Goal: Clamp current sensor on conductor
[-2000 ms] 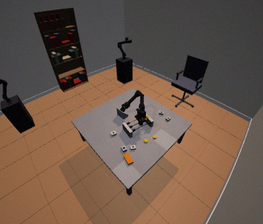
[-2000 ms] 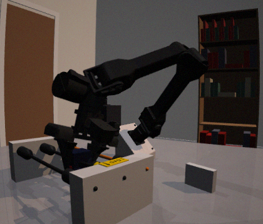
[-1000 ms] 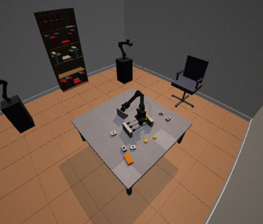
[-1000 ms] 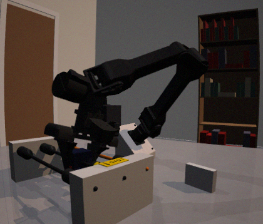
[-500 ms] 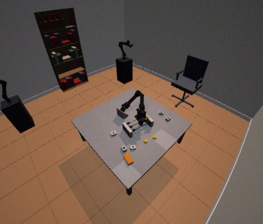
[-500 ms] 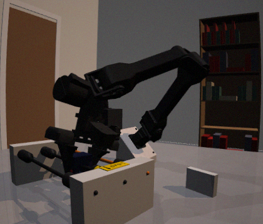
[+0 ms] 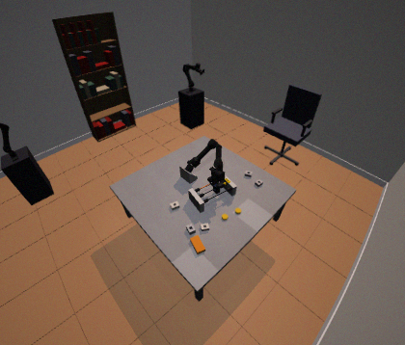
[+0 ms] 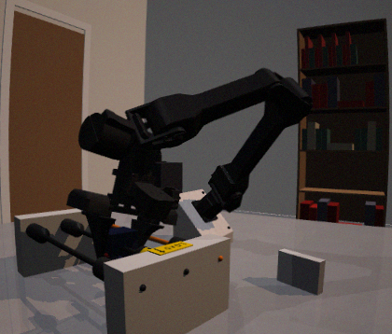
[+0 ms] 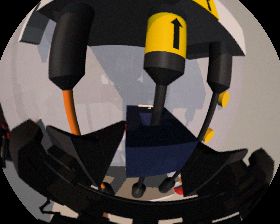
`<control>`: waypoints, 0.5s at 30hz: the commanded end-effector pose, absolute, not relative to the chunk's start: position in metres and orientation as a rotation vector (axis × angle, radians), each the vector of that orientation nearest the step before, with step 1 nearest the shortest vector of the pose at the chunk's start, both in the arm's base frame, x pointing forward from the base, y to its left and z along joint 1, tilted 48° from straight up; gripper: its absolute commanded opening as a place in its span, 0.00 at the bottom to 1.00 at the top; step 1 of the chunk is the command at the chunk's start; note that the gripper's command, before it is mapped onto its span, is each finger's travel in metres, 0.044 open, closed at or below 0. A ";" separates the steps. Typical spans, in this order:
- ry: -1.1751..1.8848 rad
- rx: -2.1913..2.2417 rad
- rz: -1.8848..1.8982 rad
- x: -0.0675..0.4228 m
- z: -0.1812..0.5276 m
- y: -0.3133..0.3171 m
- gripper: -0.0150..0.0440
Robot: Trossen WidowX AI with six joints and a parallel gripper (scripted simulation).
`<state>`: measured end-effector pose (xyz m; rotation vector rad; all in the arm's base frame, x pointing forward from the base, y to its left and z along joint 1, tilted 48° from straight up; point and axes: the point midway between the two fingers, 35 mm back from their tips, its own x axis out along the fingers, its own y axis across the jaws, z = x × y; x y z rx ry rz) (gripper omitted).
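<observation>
My gripper (image 9: 149,127) (image 8: 125,230) (image 7: 216,184) reaches down into the conductor fixture (image 8: 170,285) (image 7: 196,198) and is shut on the dark blue split-core sensor (image 9: 156,141) (image 8: 122,239). The sensor sits around the middle conductor, whose yellow sleeve (image 9: 165,35) bears a black arrow pointing toward the yellow LOAD marker (image 8: 167,247) on the end block. A black conductor with an orange wire (image 9: 71,52) runs to the left of it, and a thinner black one (image 9: 219,70) to the right. Whether the sensor's jaws are latched is hidden by the fingers.
A grey block (image 8: 301,271) lies on the table to the right of the fixture. An orange block (image 7: 198,244), two yellow discs (image 7: 225,217) (image 7: 238,210) and several small white parts (image 7: 175,205) (image 7: 258,182) are scattered around. A grey slanted plate (image 7: 187,173) stands behind the fixture.
</observation>
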<state>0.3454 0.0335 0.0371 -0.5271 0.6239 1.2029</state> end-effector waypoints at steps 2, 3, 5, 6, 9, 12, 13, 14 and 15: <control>0.618 -0.525 1.207 0.346 0.040 0.031 0.25; 0.627 -0.524 1.206 0.344 0.037 0.033 0.25; 0.627 -0.524 1.206 0.344 0.037 0.033 0.25; 0.627 -0.524 1.206 0.344 0.037 0.033 0.25; 0.627 -0.524 1.206 0.344 0.037 0.033 0.25; 0.627 -0.524 1.206 0.344 0.037 0.033 0.25; 0.628 -0.524 1.207 0.344 0.037 0.033 0.25; 0.628 -0.524 1.208 0.344 0.037 0.033 0.25; 0.628 -0.524 1.208 0.344 0.037 0.033 0.25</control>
